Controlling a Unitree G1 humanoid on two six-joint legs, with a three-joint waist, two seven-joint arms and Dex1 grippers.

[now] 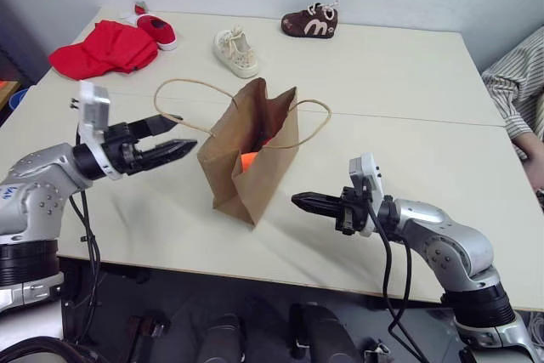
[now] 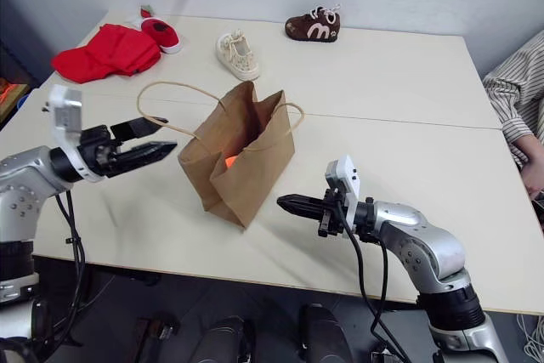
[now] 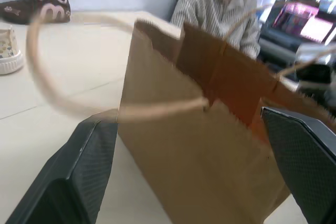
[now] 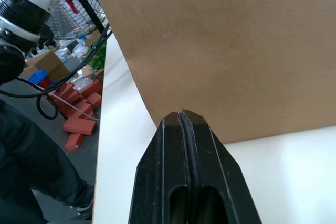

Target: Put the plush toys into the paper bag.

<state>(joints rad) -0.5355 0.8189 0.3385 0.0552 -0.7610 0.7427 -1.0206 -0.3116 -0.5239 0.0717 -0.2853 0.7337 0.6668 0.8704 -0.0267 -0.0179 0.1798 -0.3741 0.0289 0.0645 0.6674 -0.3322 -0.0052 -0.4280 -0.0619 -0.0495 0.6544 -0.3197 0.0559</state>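
Observation:
The brown paper bag (image 1: 246, 167) stands upright and open-topped in the middle of the table (image 1: 408, 82), its cord handles looping out to both sides. A bright orange plush toy (image 1: 249, 160) shows inside it through the mouth. My left gripper (image 1: 185, 132) hovers open just left of the bag, level and pointing at it, under one handle loop (image 1: 183, 84); in the left wrist view its fingers (image 3: 79, 182) frame the bag (image 3: 199, 161). My right gripper (image 1: 296, 201) is shut and empty, well above the table to the bag's right, its tip (image 4: 181, 114) close to the bag's wall (image 4: 220, 40).
At the table's far side lie a red cloth heap (image 1: 106, 47), a small red shoe (image 1: 157, 30), a cream shoe (image 1: 236, 51) and a brown shoe (image 1: 311, 21). A person in a striped shirt (image 1: 518, 91) sits at the right edge.

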